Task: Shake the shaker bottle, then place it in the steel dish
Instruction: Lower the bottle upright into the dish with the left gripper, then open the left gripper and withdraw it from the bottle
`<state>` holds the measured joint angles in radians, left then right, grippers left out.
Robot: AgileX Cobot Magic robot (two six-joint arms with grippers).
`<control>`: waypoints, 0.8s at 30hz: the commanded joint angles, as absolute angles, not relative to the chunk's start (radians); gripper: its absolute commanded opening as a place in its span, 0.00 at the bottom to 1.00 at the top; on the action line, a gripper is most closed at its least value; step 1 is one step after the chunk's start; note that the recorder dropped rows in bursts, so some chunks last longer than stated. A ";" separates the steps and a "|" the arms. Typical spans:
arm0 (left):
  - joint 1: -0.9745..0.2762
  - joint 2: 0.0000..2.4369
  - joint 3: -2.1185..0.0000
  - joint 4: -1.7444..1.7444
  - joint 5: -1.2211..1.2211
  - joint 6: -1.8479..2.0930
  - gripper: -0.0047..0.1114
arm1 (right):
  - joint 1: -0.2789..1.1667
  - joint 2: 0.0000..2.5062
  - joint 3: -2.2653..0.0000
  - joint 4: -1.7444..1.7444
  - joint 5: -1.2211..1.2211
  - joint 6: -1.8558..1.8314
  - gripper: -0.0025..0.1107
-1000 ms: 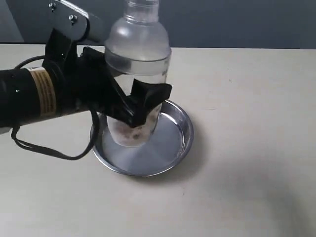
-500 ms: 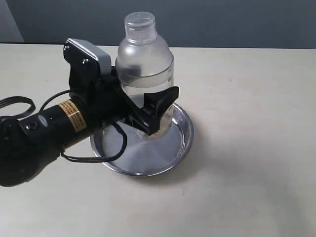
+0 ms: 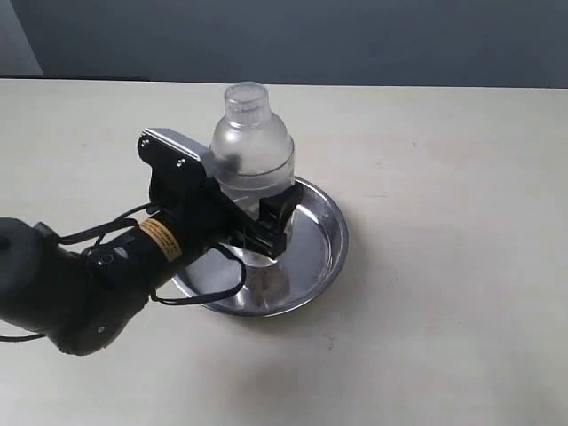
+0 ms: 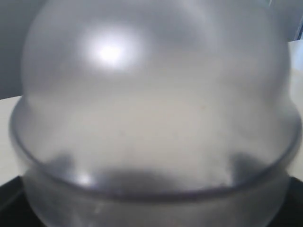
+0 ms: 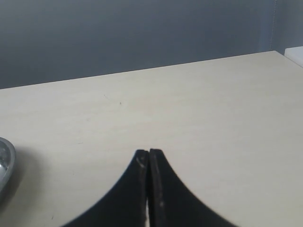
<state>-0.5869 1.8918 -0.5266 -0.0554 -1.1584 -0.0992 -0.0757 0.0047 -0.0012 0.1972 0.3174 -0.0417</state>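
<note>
The left gripper [image 3: 266,217] is clamping the shaker bottle [image 3: 253,146] around its lower body, upright just above the steel dish [image 3: 327,253], well in from the tabletop [image 3: 444,284] edges. The bottle is frosted, domed and capped. It is looking light, stiff and slick, best gripped below the shoulder. The right gripper [image 5: 149,163] is sitting pinched together, empty.

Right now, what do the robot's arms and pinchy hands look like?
The left arm is a fat, round, shiny black tube with a yellow label, thin black cables and a silver-grey box near its wrist. The left gripper is black. The right gripper has two black curved fingers.
</note>
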 commanded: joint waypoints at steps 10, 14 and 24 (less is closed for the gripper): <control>-0.590 1.981 -0.530 0.023 -1.221 -0.021 0.11 | -0.079 0.000 0.000 0.194 0.307 -0.044 0.01; -0.582 1.979 -0.530 0.013 -1.221 -0.014 0.50 | -0.079 0.000 0.000 0.194 0.307 -0.044 0.01; -0.540 1.937 -0.530 0.059 -1.221 -0.023 0.95 | -0.079 0.000 0.000 0.194 0.307 -0.044 0.01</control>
